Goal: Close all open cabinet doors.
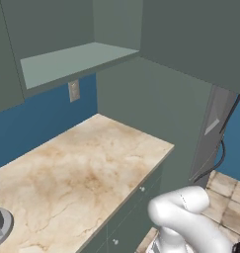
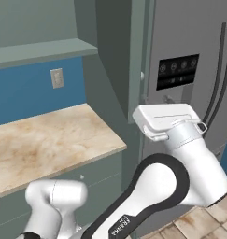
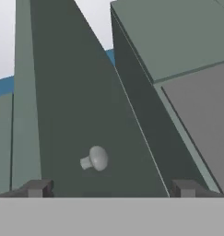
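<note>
the pincer (image 3: 111,188) is spread wide, its two dark fingertips (image 3: 36,188) standing far apart and holding nothing. between and just beyond them the hand view looks along a grey-green cabinet door (image 3: 81,124), with the door's small round pale knob (image 3: 96,158) close ahead and left of centre between the tips; no contact with the knob is visible.

in the right base view the same door (image 2: 136,60) appears edge-on, standing out from the cabinet front between the worktop and the refrigerator (image 2: 189,70), its knob (image 2: 142,75) showing on the edge facing the refrigerator. the arm's white hand (image 2: 166,120) sits just below and in front of that door edge.

in the left base view the open upper cabinet (image 1: 72,54) shows a bare pale shelf above the marbled worktop (image 1: 77,173), and a large door panel (image 1: 200,39) hangs forward at upper right. a wall outlet (image 1: 73,91) sits on the blue backsplash. drawer fronts (image 1: 136,207) with small knobs run below the worktop edge.
</note>
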Robot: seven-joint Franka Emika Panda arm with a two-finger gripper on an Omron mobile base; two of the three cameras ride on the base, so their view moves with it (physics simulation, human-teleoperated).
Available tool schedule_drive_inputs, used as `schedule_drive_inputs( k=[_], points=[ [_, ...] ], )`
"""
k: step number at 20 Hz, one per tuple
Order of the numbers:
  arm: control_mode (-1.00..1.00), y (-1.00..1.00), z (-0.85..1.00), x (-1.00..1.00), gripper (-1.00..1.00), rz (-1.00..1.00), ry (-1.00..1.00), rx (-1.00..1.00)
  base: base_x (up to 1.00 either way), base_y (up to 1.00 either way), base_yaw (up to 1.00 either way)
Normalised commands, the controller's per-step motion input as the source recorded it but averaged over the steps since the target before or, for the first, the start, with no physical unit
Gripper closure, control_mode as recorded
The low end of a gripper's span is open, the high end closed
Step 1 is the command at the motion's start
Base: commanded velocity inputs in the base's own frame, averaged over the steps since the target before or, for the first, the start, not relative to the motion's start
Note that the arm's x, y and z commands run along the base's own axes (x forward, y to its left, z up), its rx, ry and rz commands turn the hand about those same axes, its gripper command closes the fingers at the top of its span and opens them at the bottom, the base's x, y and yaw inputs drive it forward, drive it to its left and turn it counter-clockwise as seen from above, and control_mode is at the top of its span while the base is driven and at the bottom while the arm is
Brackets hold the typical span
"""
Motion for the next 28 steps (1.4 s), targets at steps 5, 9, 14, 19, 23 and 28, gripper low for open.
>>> schedule_drive_inputs(
  k=[5, 9, 14, 19, 23, 28],
  points=[
    [-1.0, -0.14, -0.14, 0.45, -1.0, 0.13, 0.0, 0.01, 0.0, 0.0, 0.0],
    [-1.0, 0.0, -0.13, 0.42, -1.0, 0.08, 0.0, 0.0, 0.0, 0.0, 0.0],
    [-1.0, 0.09, -0.12, 0.07, -1.0, 0.04, -0.03, 0.0, 0.0, 0.0, 0.0],
    [-1.0, 0.5, -0.1, 0.0, -1.0, 0.04, -0.13, -0.02, 0.0, 0.0, 0.0],
    [-1.0, 0.62, -0.05, 0.0, -1.0, 0.05, -0.18, -0.04, 0.0, 0.0, 0.0],
    [-1.0, 0.71, 0.0, 0.0, -1.0, 0.03, -0.12, -0.04, 0.0, 0.0, 0.0]
  ],
)
